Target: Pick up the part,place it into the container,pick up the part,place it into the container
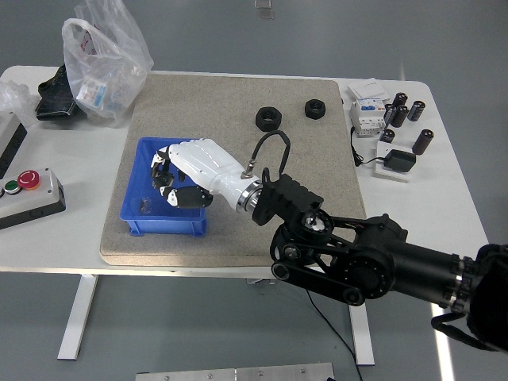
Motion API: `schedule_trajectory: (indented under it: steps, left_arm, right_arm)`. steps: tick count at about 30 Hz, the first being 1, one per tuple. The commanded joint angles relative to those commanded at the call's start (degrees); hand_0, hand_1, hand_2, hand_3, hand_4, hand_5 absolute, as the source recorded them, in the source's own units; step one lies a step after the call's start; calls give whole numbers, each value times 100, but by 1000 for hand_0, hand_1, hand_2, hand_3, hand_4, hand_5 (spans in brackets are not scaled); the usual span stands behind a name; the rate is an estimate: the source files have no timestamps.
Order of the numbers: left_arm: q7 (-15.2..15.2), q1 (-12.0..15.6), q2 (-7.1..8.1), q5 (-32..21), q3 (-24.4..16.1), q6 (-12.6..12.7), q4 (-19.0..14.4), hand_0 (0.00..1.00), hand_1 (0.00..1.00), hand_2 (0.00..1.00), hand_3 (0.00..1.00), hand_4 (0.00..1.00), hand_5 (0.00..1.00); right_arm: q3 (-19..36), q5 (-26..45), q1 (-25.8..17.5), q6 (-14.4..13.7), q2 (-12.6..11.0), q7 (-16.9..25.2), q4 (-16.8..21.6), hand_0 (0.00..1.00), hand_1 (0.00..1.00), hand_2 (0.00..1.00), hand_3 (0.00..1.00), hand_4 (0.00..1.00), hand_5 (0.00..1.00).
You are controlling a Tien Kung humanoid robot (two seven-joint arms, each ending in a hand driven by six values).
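My right hand, white with black fingers, reaches from the lower right across the mat and hangs over the blue container. Its fingers are curled around the black gear, held just above the container's inside. A small dark part lies on the container's floor at the left. Two black hex nuts, one larger and one smaller, lie on the far part of the brown mat. The left arm is out of view.
A plastic bag stands at the mat's far left corner. A button box sits at the left edge. Black cylinders, a white module and a small charger lie at the right.
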Motion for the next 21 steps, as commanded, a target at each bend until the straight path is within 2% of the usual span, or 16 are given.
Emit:
schedule_trajectory:
  steps: [1,2,7,8,15,21]
  left_arm:
    - [2,1,1,-1,1,-1,0,655,633,613,693,667,244]
    - [2,2,2,-2,1,-1,0,656,632,613,693,667,244]
    - [-2,-3,9,-12,13,-4,0,656,632,613,693,667,244]
    - [-3,-3,9,-13,15,-4,0,656,633,613,693,667,245]
    - [-16,-8,13,-35,33,-7,0,656,633,613,693,667,245]
    - [-20,-10,12,-39,38,-11,0,656,633,613,694,667,244]
  right_arm:
    - [-26,-29,10,-6,29,-2,-16,283,453,501,496,534,2]
    - [-51,-70,18,-13,54,-7,-37,322,556,633,626,453,102]
    - [-171,-311,32,-10,80,-86,-200,322,556,633,626,453,102]
    - [-185,-358,29,-13,80,-100,-228,340,635,725,669,525,138]
    - [-198,-570,7,-50,80,-134,-482,341,644,727,672,551,149]
    - [-202,-577,-43,-48,80,-151,-528,343,648,738,682,557,154]
